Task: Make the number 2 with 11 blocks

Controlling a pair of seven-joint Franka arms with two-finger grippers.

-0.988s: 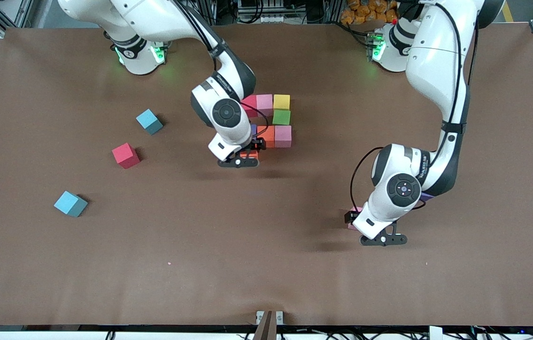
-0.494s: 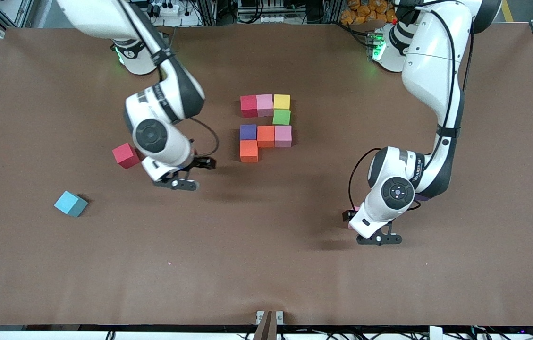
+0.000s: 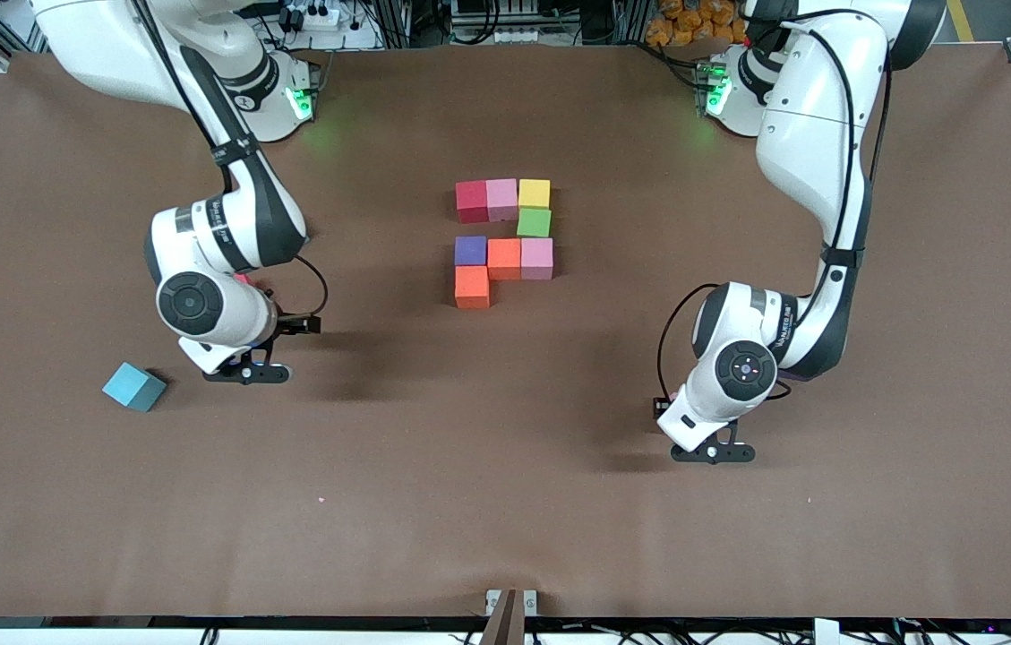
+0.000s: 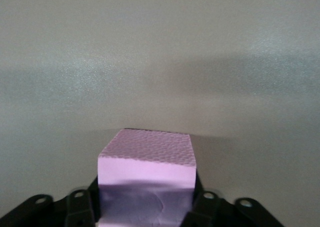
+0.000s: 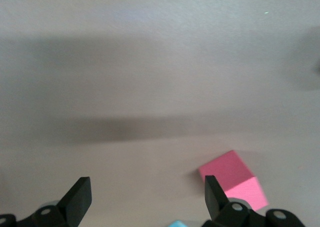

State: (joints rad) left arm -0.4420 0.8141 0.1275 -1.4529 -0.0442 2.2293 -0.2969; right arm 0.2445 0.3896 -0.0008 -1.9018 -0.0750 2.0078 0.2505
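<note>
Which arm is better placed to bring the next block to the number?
The left. The left gripper is closing on a pink block on the table. The right gripper is open above the table, and the red block lies beside it, not in its grip.

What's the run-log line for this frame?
left gripper: closing on pink foam cube | right gripper: open, over red foam cube | digit: eight cubes placed

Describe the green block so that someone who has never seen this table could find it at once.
Look at the cluster of coloured blocks in the middle of the brown table. In its row of three nearest the robots' bases, find the yellow block at the left arm's end. The green block sits touching it, one step nearer the front camera, the only green one there.
</note>
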